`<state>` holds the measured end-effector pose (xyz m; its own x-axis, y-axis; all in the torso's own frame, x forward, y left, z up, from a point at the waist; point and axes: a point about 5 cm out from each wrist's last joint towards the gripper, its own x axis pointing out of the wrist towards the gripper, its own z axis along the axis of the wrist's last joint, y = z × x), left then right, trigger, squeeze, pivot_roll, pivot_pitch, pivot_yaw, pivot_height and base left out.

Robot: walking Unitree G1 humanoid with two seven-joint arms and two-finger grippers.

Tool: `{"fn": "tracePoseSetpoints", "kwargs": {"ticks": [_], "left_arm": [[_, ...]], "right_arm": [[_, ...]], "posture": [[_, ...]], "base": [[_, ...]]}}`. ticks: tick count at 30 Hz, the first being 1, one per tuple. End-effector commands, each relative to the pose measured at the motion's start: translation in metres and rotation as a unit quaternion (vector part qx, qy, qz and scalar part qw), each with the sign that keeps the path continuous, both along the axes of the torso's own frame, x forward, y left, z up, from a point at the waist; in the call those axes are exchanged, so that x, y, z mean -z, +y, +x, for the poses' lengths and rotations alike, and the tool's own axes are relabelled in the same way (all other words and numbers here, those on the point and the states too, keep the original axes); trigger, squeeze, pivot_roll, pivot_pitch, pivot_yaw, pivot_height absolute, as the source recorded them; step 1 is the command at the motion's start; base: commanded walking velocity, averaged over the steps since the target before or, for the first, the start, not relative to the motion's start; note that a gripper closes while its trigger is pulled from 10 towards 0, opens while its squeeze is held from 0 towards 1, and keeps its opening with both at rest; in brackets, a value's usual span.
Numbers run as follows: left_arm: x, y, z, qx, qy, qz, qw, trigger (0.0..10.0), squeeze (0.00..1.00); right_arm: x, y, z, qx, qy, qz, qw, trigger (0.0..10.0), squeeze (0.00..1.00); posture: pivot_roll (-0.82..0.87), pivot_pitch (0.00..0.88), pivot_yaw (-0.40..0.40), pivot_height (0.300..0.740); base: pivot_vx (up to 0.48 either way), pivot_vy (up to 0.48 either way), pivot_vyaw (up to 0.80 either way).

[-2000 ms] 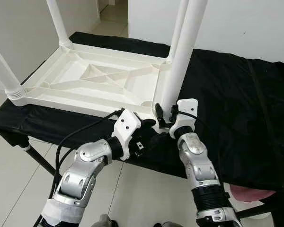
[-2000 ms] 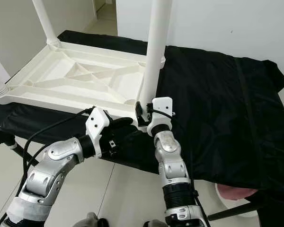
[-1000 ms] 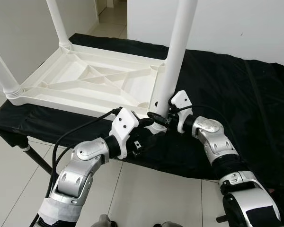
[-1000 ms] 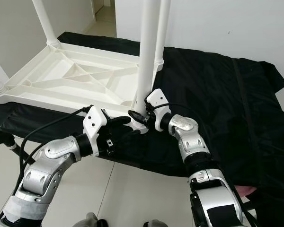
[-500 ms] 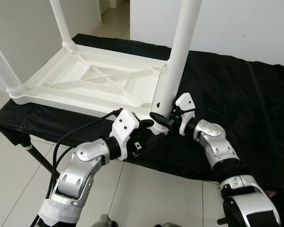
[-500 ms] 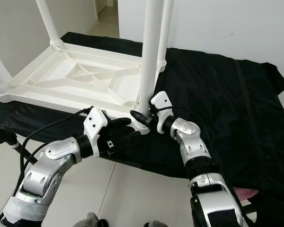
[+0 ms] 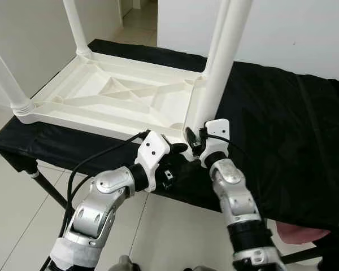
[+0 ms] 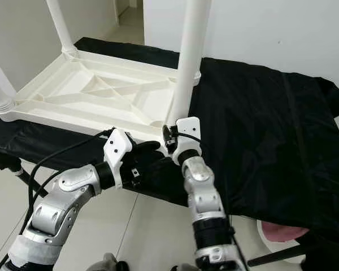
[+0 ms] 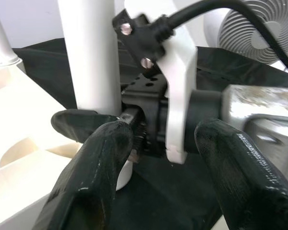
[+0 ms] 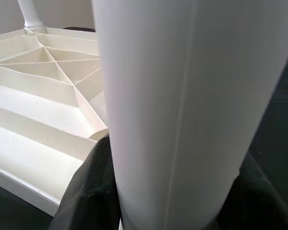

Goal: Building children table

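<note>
A white plastic children's table point(image 7: 113, 96) lies upside down on a black-draped bench point(image 7: 282, 124), its legs pointing up. My right gripper point(image 7: 195, 141) is shut on the base of the near right leg point(image 7: 223, 68), where it meets the table's corner. In the right wrist view the leg point(image 10: 182, 110) sits between the black fingers point(image 10: 86, 191). My left gripper point(image 7: 176, 158) is open just left of that corner. Its fingers point(image 9: 93, 163) stand apart on either side of the right gripper's wrist mount point(image 9: 177, 96).
Three more legs stand up: far left point(image 7: 76, 25), near left point(image 7: 8, 79) and far right point(image 7: 217, 34). A pink object point(image 7: 299, 231) lies below the bench at the right. A white fan point(image 9: 259, 28) shows behind. Tiled floor point(image 7: 17, 197) lies in front.
My right forearm has swung from reaching in sideways on the right to coming up from below, its gripper staying on the leg's base. The left arm has hardly moved.
</note>
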<state>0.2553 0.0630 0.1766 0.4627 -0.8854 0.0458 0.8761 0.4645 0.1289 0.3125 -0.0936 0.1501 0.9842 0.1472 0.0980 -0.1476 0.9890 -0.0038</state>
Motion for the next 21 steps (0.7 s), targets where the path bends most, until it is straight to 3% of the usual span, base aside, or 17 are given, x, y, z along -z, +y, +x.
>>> {"fn": "tracePoseSetpoints", "kwargs": {"ticks": [1,2,3,14,17,18,21], "left_arm": [[0.000,-0.002,0.002,-0.018,0.000,-0.004,1.000,10.0,0.00],[0.001,-0.002,0.002,-0.016,-0.001,-0.003,1.000,10.0,0.00],[0.001,-0.003,0.002,-0.014,-0.001,-0.001,1.000,10.0,0.00],[0.000,-0.003,0.003,-0.013,-0.004,-0.001,1.000,10.0,0.00],[0.000,-0.003,0.002,-0.012,-0.004,-0.001,1.000,10.0,0.00],[0.000,-0.003,0.002,-0.012,-0.004,-0.001,1.000,10.0,0.00],[0.000,-0.001,0.003,-0.015,-0.004,-0.001,1.000,10.0,0.00]], "right_arm": [[-0.004,-0.005,-0.002,0.015,-0.005,0.017,1.000,10.0,0.00],[-0.005,-0.005,-0.002,0.010,-0.004,0.023,1.000,10.0,0.00],[-0.007,-0.009,-0.001,0.000,-0.010,0.025,1.000,10.0,1.00],[-0.010,-0.019,-0.002,-0.025,-0.003,0.021,0.999,10.0,1.00],[-0.007,-0.022,-0.003,-0.072,0.011,0.006,0.997,10.0,1.00],[-0.006,-0.022,-0.003,-0.084,0.015,0.003,0.996,10.0,0.00],[0.003,-0.036,0.002,-0.178,0.023,-0.056,0.982,10.0,0.00]], "posture": [[-0.08,0.032,-0.009,0.740],[-0.08,0.032,-0.009,0.740],[-0.09,0.027,-0.009,0.740],[-0.09,0.018,-0.011,0.740],[-0.09,0.017,-0.012,0.740],[-0.08,0.019,-0.012,0.740],[-0.08,0.029,-0.004,0.740]], "base": [[0.000,0.000,0.00],[0.000,0.000,0.00],[0.000,0.000,0.00],[0.000,0.000,0.00],[0.000,0.000,0.00],[0.000,0.000,0.00],[0.000,0.000,0.00]]}}
